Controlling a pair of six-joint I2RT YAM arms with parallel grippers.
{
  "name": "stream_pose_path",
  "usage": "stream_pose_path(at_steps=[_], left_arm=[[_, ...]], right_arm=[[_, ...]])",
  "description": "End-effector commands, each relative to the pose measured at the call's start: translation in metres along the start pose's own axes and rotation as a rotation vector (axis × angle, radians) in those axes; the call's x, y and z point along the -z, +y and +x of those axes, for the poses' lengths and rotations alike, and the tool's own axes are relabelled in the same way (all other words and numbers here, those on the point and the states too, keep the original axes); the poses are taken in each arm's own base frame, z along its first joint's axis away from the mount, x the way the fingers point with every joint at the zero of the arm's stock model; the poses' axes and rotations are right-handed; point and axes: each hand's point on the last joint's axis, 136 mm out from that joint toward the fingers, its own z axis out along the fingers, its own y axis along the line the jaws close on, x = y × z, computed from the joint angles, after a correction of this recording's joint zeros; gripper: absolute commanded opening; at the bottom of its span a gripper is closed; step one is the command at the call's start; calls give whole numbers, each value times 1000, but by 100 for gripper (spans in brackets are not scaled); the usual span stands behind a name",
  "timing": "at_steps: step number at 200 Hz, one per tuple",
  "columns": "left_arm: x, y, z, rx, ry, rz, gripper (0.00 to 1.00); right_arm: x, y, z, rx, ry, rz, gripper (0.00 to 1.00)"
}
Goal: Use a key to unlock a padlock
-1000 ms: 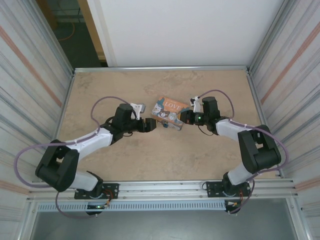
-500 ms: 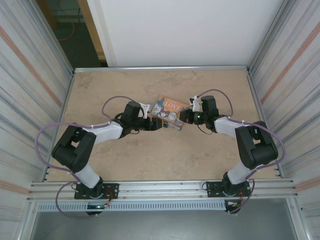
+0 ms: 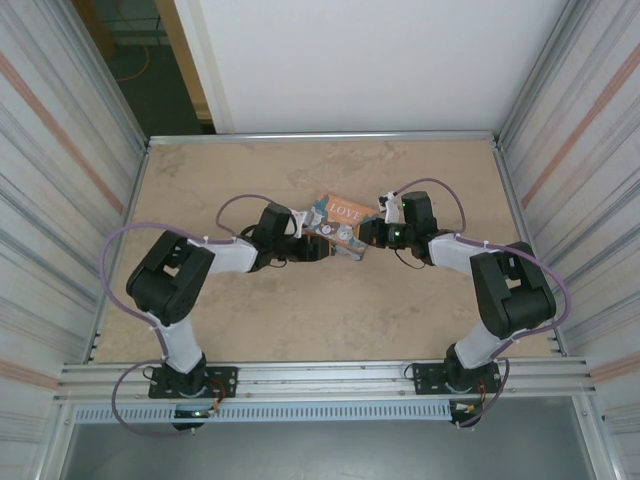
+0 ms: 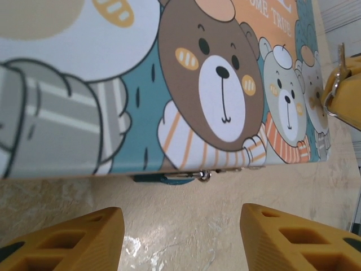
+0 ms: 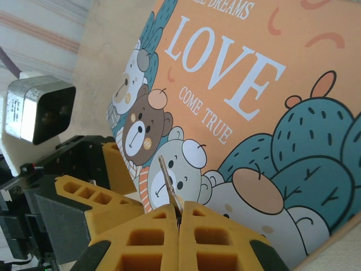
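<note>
The padlock [image 4: 163, 178] is a tiny blue-teal body with a thin silver shackle [image 4: 200, 176], hanging from the clasp on the near side of the picture tin [image 4: 186, 84]. My left gripper [image 4: 180, 237] is open, its yellow fingers [image 4: 73, 240] either side of bare table just short of the padlock. My right gripper [image 5: 179, 217] is shut on a slim metal key [image 5: 168, 183], whose blade points up in front of the tin [image 5: 242, 107]. From above, the left gripper [image 3: 318, 250] and right gripper [image 3: 368, 236] flank the tin [image 3: 340, 215].
The orange "LOVE" tin lies mid-table and partly overhangs the padlock. The left gripper's fingers [image 5: 96, 197] sit close to my right gripper's left. Striped walls [image 3: 70, 200] enclose the marble-patterned table [image 3: 300, 320] on both sides.
The left arm has reached right, bringing its gripper up to the tin's near edge, and its jaws have narrowed somewhat. The right arm with the key has stayed put.
</note>
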Motion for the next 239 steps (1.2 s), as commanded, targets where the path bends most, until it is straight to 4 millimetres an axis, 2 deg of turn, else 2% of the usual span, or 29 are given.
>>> stream_pose_path(at_steps=[1, 112, 239], left_arm=[[-5, -8, -12, -30, -30, 22, 56], [-20, -7, -14, -116, -110, 2, 53], [-38, -6, -2, -105, -85, -12, 51]], right_arm=[[-4, -12, 19, -22, 51, 36, 0], [-3, -12, 23, -13, 61, 42, 0], [-4, -8, 24, -1, 66, 43, 0]])
